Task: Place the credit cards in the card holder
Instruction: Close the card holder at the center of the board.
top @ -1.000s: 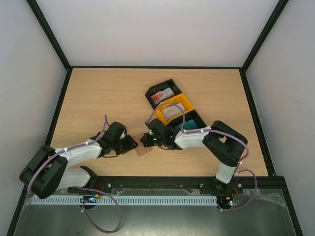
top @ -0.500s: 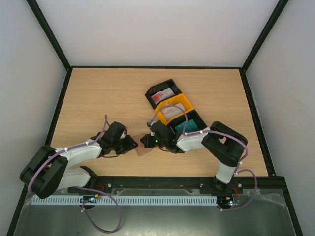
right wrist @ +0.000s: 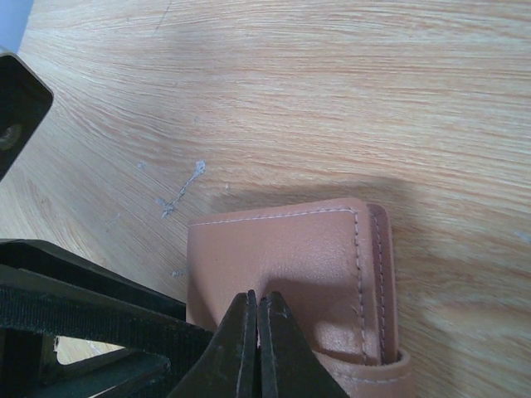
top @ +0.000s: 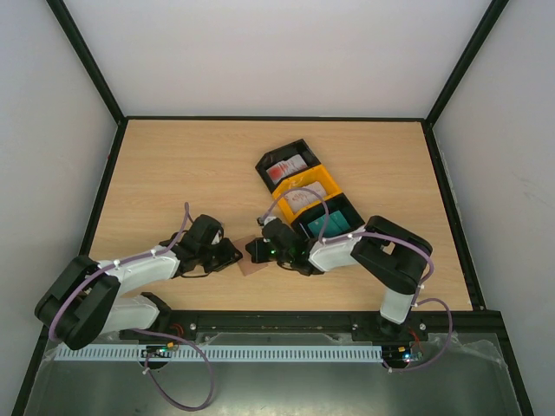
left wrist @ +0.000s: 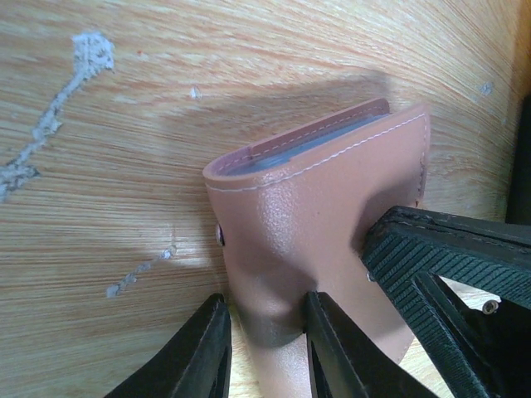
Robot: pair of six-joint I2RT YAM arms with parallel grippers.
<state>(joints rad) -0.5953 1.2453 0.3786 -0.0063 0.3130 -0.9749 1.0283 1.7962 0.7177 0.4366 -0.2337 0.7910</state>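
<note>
The card holder (top: 255, 268) is a folded reddish-brown wallet lying on the table between both grippers. In the left wrist view the card holder (left wrist: 319, 199) shows blue pockets at its slightly open edge. My left gripper (left wrist: 264, 313) pinches its near part, and the leather dents between the fingers. My right gripper (right wrist: 255, 298) is shut, and its tips press on the card holder's cover (right wrist: 290, 245). The right gripper's ribbed finger (left wrist: 452, 261) lies on the wallet's right side. The credit cards lie in the trays: white with red marks (top: 286, 166), beige (top: 303, 197) and teal (top: 329, 223).
A row of three trays, black (top: 297, 146), yellow (top: 330, 184) and black (top: 355, 211), stands just behind the right gripper. Black frame rails border the table. The left gripper's body (right wrist: 75, 319) lies close beside the right fingers.
My right gripper has barely moved over the card holder. The left arm and the wallet have barely moved.
</note>
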